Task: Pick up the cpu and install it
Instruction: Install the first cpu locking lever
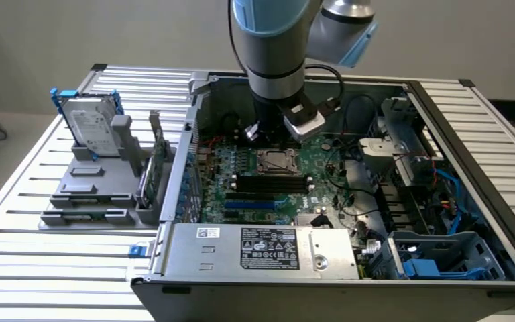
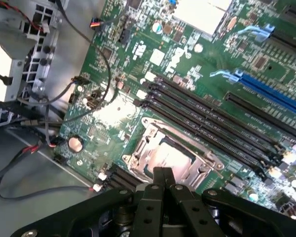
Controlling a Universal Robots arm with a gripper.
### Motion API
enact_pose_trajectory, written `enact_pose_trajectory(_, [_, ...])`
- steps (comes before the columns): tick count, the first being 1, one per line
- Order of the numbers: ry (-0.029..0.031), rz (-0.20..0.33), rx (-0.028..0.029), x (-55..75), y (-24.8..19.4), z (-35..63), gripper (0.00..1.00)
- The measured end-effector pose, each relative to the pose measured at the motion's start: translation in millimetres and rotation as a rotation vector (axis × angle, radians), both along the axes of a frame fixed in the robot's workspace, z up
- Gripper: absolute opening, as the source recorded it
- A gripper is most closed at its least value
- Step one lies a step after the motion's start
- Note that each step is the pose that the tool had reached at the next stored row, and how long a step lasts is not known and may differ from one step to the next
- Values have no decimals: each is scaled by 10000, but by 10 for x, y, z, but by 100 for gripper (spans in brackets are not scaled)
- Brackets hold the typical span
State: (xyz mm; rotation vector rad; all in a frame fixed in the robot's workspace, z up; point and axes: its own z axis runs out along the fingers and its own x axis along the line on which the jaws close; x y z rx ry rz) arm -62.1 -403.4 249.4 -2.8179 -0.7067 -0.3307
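Currently: black two-fingered gripper (image 2: 162, 174), fingertips pressed together, gripping nothing visible, above pale silvery square cpu (image 2: 168, 157) seated in metal-framed socket (image 2: 138, 143) on green board (image 2: 113, 116); install step judged late; frame unclamped.

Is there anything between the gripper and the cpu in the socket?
Nothing visible. The gripper hangs just over the cpu, which already lies inside the socket frame on the green motherboard; no cable crosses between them.
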Motion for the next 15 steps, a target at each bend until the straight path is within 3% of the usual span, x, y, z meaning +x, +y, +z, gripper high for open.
enact_pose_trajectory(9, [0, 2, -4, -303, -90, 20, 11])
enact_pose_trajectory(15, [1, -12, -8, -364, -153, 37, 11])
